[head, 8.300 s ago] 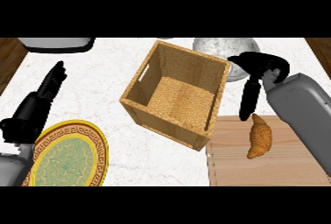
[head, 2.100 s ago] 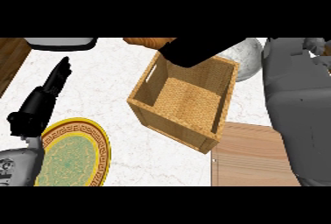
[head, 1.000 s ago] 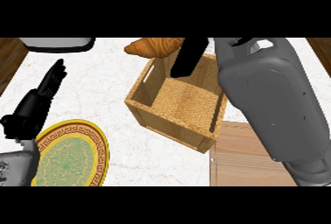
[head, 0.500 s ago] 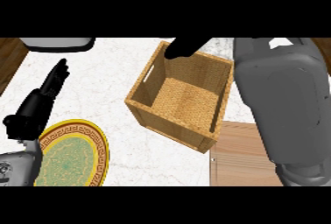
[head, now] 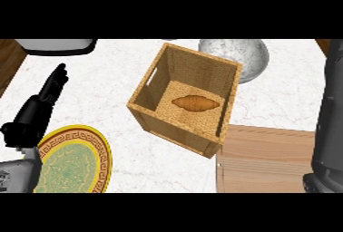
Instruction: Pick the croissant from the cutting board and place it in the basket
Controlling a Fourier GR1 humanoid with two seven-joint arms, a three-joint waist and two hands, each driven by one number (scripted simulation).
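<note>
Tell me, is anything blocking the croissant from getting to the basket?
Nothing visible does. The golden-brown croissant already lies on the floor of the open woven wicker basket, with nothing on top of it. The light wooden cutting board beside the basket has nothing on the part that shows.

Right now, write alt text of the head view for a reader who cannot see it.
A golden-brown croissant lies on the floor of an open woven wooden basket on a white marble counter. A bare wooden cutting board sits at lower right; the open black left hand rests above a yellow-rimmed green plate.
</note>
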